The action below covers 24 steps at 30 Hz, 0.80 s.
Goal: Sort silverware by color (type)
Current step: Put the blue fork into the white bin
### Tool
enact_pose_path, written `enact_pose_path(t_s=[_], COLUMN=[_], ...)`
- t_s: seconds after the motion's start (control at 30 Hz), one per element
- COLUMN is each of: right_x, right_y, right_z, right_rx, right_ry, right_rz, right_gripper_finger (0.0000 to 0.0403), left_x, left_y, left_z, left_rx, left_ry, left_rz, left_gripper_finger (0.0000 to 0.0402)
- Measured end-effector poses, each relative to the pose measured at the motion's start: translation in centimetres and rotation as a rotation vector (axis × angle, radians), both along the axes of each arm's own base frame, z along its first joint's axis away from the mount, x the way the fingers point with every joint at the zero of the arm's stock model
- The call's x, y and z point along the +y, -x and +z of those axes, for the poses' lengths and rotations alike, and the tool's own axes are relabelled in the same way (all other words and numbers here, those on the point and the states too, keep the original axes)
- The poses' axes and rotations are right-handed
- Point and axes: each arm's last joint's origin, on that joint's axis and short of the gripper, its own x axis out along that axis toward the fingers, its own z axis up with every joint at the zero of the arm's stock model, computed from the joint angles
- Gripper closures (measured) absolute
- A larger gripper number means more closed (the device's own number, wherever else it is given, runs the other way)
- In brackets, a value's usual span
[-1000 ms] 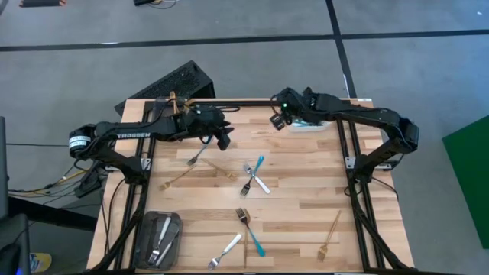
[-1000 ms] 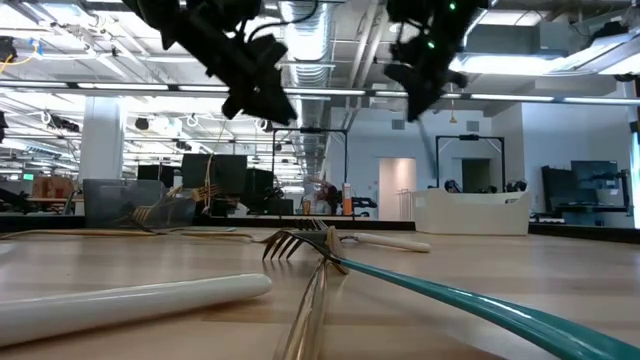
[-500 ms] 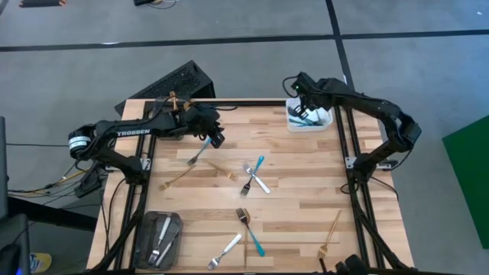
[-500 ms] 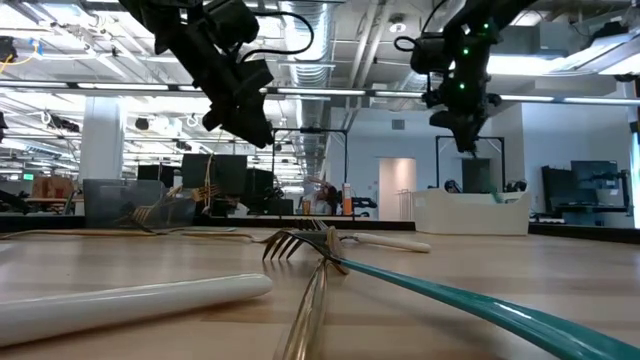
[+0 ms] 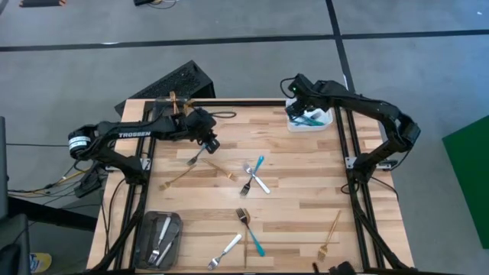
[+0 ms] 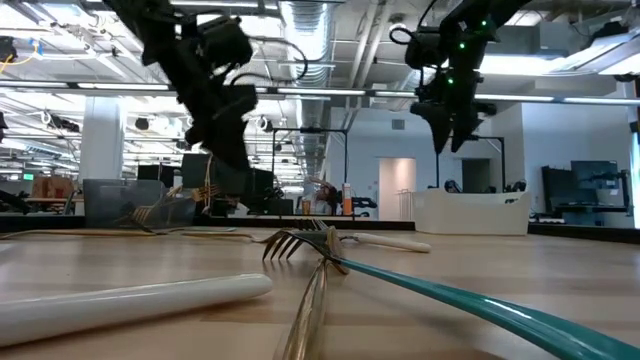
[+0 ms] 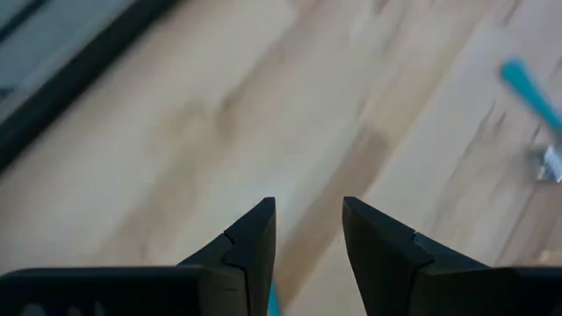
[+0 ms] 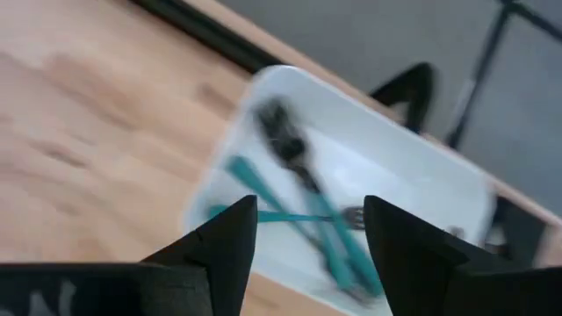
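R gripper (image 5: 299, 95) hangs over the left end of the white bin (image 5: 324, 122) at the far right corner of the table (image 5: 306, 179), jaws spread wide w/ nothing between them. In the right wrist view, teal-handled forks (image 8: 299, 211) lie crossed inside the bin, apart from the fingers (image 8: 230, 241).

L gripper (image 5: 208, 142) is low over the far left part of the table, just above a teal-handled fork (image 5: 197, 156). Jaws part open, a clear gap between the fingers (image 7: 250, 241) and bare wood seen through it; holding nothing as far as I can tell, though a sliver of teal shows at the base of the gap, the fork's handle.

Rest of the silverware is spread on the wood: gold fork (image 5: 177, 178) and another gold piece (image 5: 221, 169) near the left arm, a teal fork crossed w/ a white-handled one mid table, a fork w/ a teal-handled one (image 5: 249, 231) and a white-handled fork (image 5: 225, 251) toward the near edge, a gold fork (image 5: 331, 233) near right. Dark tray (image 5: 147, 237) at near left holds silver pcs (image 5: 161, 238).
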Motion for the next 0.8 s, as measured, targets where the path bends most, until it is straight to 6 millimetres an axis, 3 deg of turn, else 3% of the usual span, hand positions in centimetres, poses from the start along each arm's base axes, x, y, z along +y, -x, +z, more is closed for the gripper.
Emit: enact_pose_path(t_s=[0.2, 0.4, 0.8], right_x=[2.4, 4.5, 6.0], right_y=[-2.5, -4.5, -5.4], right_z=[0.2, 0.6, 0.8], right_rx=[-0.137, -0.220, -0.257], right_ry=[-0.048, -0.019, -0.020], right_rz=[0.096, 0.179, 0.214], right_gripper_finger=[0.0179, 0.0180, 0.0181], left_x=[-0.9, -1.2, -1.7], left_y=[1.6, 3.2, 4.6], left_z=[-3.1, -5.4, -7.5], left_rx=[0.061, 0.120, 0.139], left_ry=[0.136, 0.163, 0.265], left_rz=[0.048, 0.101, 0.026], left_gripper_finger=[0.0282, 0.0282, 0.0293])
